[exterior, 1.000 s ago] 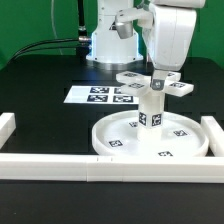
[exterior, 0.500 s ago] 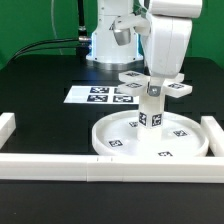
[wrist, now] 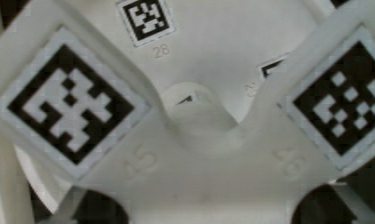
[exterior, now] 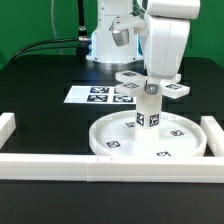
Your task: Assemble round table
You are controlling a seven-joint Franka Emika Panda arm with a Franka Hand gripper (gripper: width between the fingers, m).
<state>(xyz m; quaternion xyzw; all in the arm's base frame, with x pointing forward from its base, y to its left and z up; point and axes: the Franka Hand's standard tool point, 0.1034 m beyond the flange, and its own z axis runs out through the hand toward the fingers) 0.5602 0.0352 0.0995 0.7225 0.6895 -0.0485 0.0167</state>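
Gripper [exterior: 152, 84] holds the foot [exterior: 150, 85] on the leg [exterior: 148, 110], upright in the disc [exterior: 120, 146], to seat it.

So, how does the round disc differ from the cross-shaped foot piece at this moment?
The round disc is large, circular and rimmed, while the cross-shaped foot piece is small with four arms. The disc lies flat on the table; the foot piece sits high, on top of the upright leg, under the gripper. Both are white and carry square markers.
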